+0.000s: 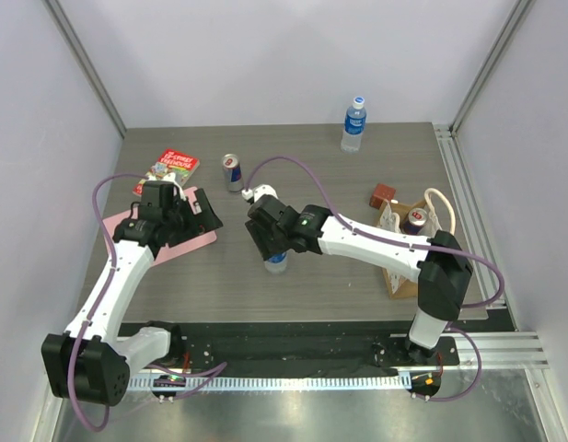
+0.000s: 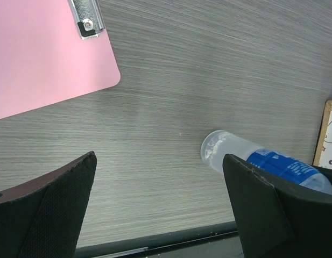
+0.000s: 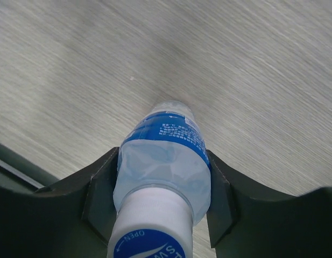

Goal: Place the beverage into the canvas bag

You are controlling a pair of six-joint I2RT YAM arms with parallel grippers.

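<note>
The beverage, a clear bottle (image 3: 164, 161) with a blue label and a white cap, is pinched at its shoulder between the fingers of my right gripper (image 3: 161, 185). From above, that bottle (image 1: 277, 263) stands mid-table under the right gripper (image 1: 272, 250). The canvas bag (image 1: 400, 276) stands at the right edge, cream rope handles up, with a can (image 1: 414, 220) inside it. My left gripper (image 1: 199, 214) hangs open beside the pink clipboard (image 1: 193, 238). Its wrist view shows the bottle (image 2: 238, 152) behind the right finger (image 2: 273, 209), apart from it.
A second water bottle (image 1: 354, 123) stands at the back. A slim can (image 1: 232, 172) and a red book (image 1: 168, 168) are at the back left. A small brown box (image 1: 384, 194) sits by the bag. The bag's speckled panel (image 2: 328, 138) shows at the left wrist view's right edge.
</note>
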